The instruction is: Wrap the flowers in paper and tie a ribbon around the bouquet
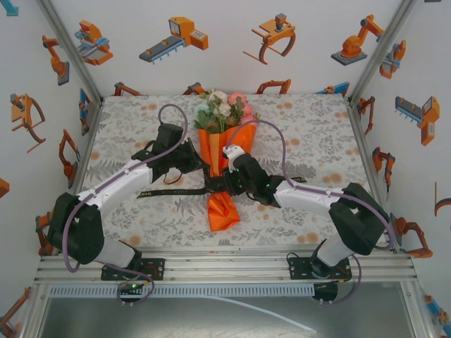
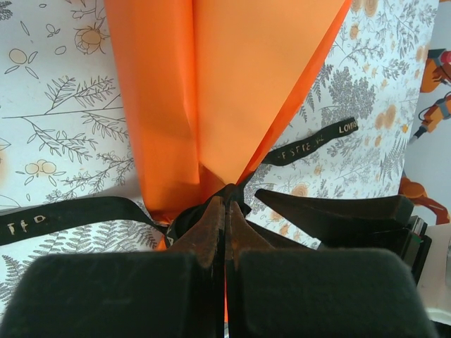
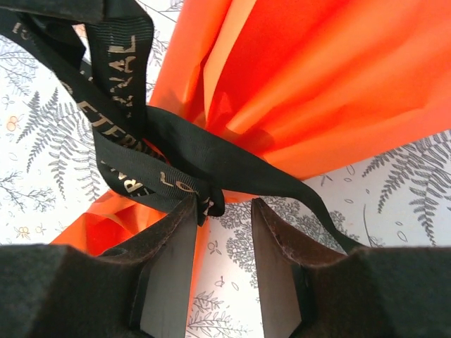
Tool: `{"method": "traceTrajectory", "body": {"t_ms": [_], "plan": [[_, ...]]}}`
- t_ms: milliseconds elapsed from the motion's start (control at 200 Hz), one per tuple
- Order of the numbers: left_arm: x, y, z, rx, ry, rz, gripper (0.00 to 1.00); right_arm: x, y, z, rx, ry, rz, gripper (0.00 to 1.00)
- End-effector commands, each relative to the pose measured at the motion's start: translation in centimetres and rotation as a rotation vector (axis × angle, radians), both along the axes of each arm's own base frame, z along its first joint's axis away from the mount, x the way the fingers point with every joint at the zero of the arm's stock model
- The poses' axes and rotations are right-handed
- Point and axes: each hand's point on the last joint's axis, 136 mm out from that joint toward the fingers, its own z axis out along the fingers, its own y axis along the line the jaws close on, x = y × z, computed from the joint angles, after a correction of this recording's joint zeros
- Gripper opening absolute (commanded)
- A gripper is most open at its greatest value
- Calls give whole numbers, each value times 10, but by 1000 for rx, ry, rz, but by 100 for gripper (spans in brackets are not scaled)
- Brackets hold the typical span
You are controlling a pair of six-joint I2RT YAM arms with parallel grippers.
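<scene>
**My two arms, up close**

My left arm and right arm wear white shells between bulky black joints. Grey-purple cables loop along both. The left gripper and right gripper have matte black wedge fingers.

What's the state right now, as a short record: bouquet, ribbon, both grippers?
bouquet: lying on the table, flowers toward the far edge, paper wrapped round the stems
ribbon: looped round the paper's pinched waist, tails on the table
left gripper: shut on the ribbon at the waist
right gripper: open, fingertips at the ribbon's crossing, gripping nothing
</scene>
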Motion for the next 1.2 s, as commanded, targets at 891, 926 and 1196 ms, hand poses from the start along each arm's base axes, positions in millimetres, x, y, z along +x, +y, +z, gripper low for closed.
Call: {"method": "traceTrajectory", "body": {"t_ms": [891, 926, 1196], "plan": [[-58, 99, -68, 194, 162, 365, 4, -22, 19, 44, 66, -113, 232, 0], [-63, 102, -79, 210, 192, 375, 4, -25, 20, 41, 66, -108, 250, 1], [-55, 93, -55, 214, 36, 182, 48, -29, 27, 31, 29, -108, 323, 0]]}}
